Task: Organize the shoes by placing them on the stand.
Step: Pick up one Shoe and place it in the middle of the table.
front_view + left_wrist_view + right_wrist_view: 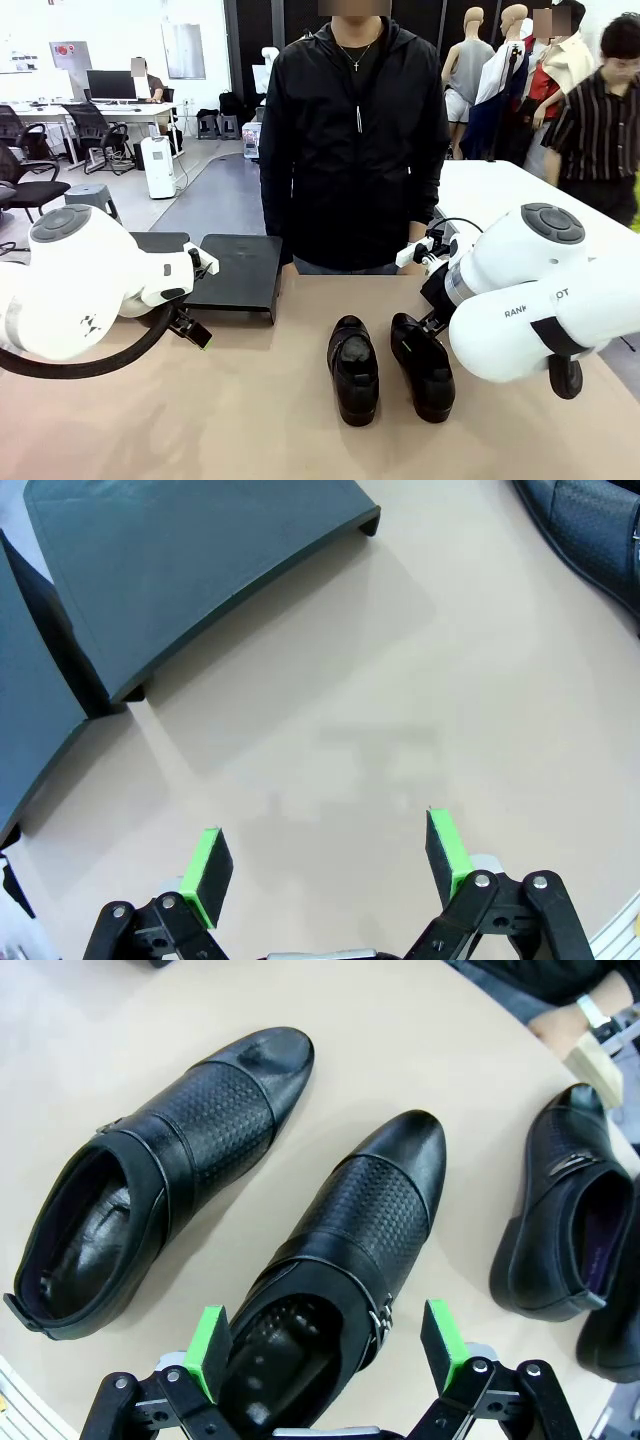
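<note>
Note right gripper (325, 1345) wide open over heel of dress shoe (350, 1220); left gripper (328, 860) wide, empty, beside stand (200, 570). Expect tipping if collar pinched off-centre.

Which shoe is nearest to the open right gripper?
The middle shoe in the right wrist view: its heel end shows between the right gripper's green pads, while the left shoe and the right shoe lie off to the sides.
</note>
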